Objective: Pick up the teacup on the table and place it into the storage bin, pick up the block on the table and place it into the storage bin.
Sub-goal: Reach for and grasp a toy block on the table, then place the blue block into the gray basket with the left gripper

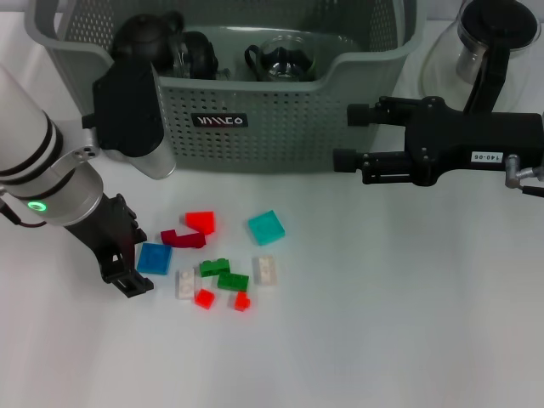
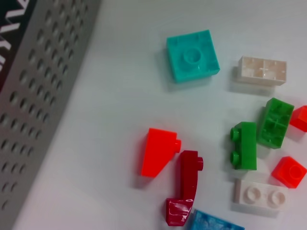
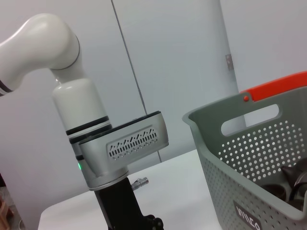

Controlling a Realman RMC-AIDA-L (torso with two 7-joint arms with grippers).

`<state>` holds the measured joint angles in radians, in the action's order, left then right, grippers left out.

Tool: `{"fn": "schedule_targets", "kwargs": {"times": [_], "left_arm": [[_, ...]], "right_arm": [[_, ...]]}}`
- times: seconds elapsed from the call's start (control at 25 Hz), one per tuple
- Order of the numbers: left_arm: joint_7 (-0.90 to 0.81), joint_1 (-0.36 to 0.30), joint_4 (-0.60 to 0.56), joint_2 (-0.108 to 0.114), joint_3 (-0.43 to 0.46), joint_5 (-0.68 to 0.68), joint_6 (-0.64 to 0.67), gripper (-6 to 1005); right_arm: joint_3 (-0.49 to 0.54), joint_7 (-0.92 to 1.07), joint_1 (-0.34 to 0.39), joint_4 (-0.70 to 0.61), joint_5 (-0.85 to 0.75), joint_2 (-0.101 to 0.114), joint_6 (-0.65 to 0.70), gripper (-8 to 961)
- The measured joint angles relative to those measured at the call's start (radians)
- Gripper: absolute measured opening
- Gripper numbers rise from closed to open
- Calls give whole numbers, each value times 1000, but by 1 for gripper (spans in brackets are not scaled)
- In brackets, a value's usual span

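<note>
Item 1, far left: your left gripper (image 1: 132,276), low over the table (image 1: 408,340) at the left edge of the block cluster, black fingers slightly parted with nothing between them, tips just beside the blue block (image 1: 155,258).

Item 2, centre left: the loose blocks, lying close together on the near side of the bin. You have a dark red curved piece (image 1: 182,239) touching an orange-red wedge (image 1: 201,223); a teal square block (image 1: 266,227) set a little apart to the right; two green bricks (image 1: 223,274) side by side; two white bricks (image 1: 186,282) flanking them; two small red cubes (image 1: 204,298) nearest you. The left wrist view shows the same group, with the blue block cut off at the picture's edge.

Item 3, centre, far side: the storage bin (image 1: 280,127), grey-green, perforated walls, dipped front rim, small black label with white lettering. Inside you can see dark teaware (image 1: 149,38) and a clear glass piece (image 1: 285,55); the rim hides their lower parts, so individual cups are hard to separate.

Item 4, right: your right gripper (image 1: 350,136), held level just off the bin's right front corner, fingers spread and empty, pointing left.

Item 5, far right: a glass pot (image 1: 489,42) with a dark lid, partly behind the right arm and cut off by the frame.
</note>
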<state>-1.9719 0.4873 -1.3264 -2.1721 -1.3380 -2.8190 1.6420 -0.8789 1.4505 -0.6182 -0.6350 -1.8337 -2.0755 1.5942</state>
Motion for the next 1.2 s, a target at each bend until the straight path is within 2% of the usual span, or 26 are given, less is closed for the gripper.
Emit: {"fn": "schedule_targets", "kwargs": {"times": [0.72, 0.92, 1.2], "left_arm": [[-27, 7, 3, 0, -36, -2, -15, 631], [-32, 8, 4, 0, -37, -6, -18, 404], [-41, 8, 4, 0, -46, -8, -26, 412]], "right_arm": [[0, -2, 1, 0, -1, 0, 0, 851], [0, -4, 4, 0, 0, 1, 0, 850], [0, -5, 8, 0, 1, 2, 4, 850]]}}
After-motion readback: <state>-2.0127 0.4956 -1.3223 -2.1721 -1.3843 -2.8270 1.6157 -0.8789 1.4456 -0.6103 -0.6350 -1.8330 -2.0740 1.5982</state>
